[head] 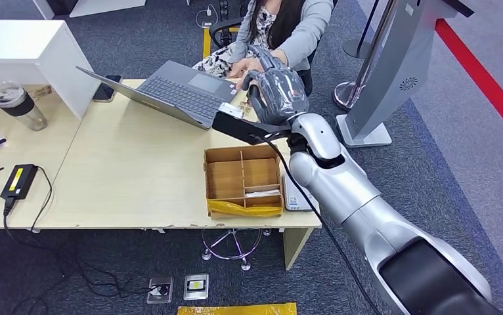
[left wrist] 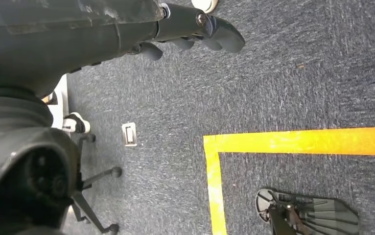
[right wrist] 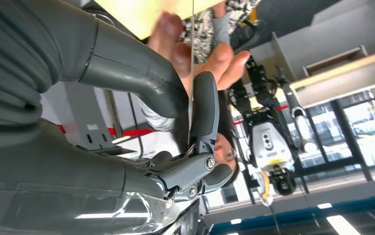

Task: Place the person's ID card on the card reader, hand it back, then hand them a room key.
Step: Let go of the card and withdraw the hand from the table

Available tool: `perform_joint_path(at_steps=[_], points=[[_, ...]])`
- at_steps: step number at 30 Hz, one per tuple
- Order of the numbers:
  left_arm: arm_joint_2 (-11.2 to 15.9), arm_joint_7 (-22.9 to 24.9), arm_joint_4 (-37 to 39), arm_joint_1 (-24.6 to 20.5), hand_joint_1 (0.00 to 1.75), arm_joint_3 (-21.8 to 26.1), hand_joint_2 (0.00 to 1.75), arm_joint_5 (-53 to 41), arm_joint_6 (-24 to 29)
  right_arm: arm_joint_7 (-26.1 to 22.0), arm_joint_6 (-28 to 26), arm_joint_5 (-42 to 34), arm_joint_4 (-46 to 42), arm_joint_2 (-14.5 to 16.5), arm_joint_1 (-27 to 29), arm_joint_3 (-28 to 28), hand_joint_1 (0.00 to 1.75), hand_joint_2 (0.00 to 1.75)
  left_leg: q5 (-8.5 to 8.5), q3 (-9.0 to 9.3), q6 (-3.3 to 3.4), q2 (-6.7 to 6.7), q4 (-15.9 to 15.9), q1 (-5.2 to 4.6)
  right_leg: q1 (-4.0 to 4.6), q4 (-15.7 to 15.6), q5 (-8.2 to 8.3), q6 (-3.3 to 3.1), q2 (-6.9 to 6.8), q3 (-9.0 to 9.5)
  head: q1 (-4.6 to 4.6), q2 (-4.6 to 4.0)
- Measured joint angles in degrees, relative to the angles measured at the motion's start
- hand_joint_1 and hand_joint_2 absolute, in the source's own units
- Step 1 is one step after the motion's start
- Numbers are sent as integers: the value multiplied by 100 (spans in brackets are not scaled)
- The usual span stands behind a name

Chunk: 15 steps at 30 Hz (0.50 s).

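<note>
The right robot hand is pinching a thin card edge-on, reaching toward the person's hand at the tabletop's one o'clock corner. The left robot hand is hanging over the floor, fingers open and extended, holding nothing.

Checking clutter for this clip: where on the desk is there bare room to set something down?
The widest bare patch of the desk lies between the laptop, the black charger and the divided cardboard box. It is crowded at the far right corner, where the right hand, a card pinched edge-on in its fingers, meets the person's hand.
</note>
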Motion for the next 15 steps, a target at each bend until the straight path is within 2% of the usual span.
perform_joint_path(at_steps=[7,8,11,12,15], points=[[-3,0,0,-1,0,-66,0,-23,-44,14,5,81,384,11,-19,-1,175,175,0,1,0,0,0,0,0,-1,0,0,0,0,0,0],[-3,3,0,-1,0,-77,0,-23,-44,16,4,84,417,11,-18,-2,131,175,0,1,0,0,0,0,0,-1,0,0,0,0,0,0],[-2,12,0,-1,0,-109,0,-21,-47,18,-9,96,503,10,-17,-3,0,44,0,1,0,0,0,0,0,0,0,0,0,0,1,0],[-1,13,0,-1,0,-113,0,-19,-46,18,-17,120,535,11,-18,-3,0,0,0,1,0,0,0,0,0,0,0,0,1,0,1,0],[-2,13,0,-8,0,-119,0,-14,-45,121,13,374,647,24,-22,5,0,0,0,1,0,0,0,0,0,0,0,0,1,0,1,0]])
